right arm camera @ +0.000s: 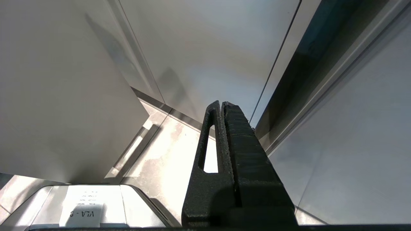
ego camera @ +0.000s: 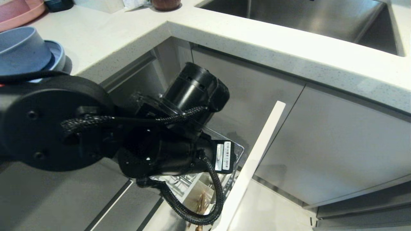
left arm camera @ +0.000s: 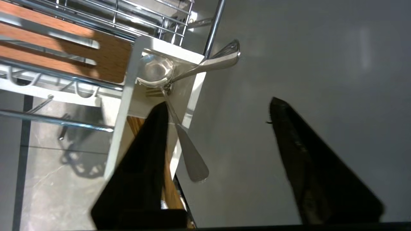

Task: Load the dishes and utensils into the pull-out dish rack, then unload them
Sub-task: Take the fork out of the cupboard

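Note:
In the left wrist view my left gripper (left arm camera: 220, 102) is open above the white utensil cup (left arm camera: 133, 73) of the pull-out dish rack (left arm camera: 144, 19). In the cup stand a silver spoon (left arm camera: 205, 64) and a silver fork (left arm camera: 191, 154). The spoon's handle leans out beside one finger (left arm camera: 151, 147), and nothing is gripped. Light-wood chopsticks (left arm camera: 168, 189) show behind that finger and also in the head view (ego camera: 201, 202). On the counter at the far left the light-blue bowl (ego camera: 21, 48) rests on the light-blue plate (ego camera: 58, 54). My right gripper (right arm camera: 221, 104) is shut on nothing, down by the cabinet fronts.
The pulled-out cabinet front (ego camera: 257, 160) stands right of the rack, and my left arm (ego camera: 144, 138) covers most of the rack. A pink plate (ego camera: 19, 12) lies at the counter's back left. A steel sink (ego camera: 305, 16) sits at the back right. The rack's slotted wooden strip (left arm camera: 109, 61) lies beside the cup.

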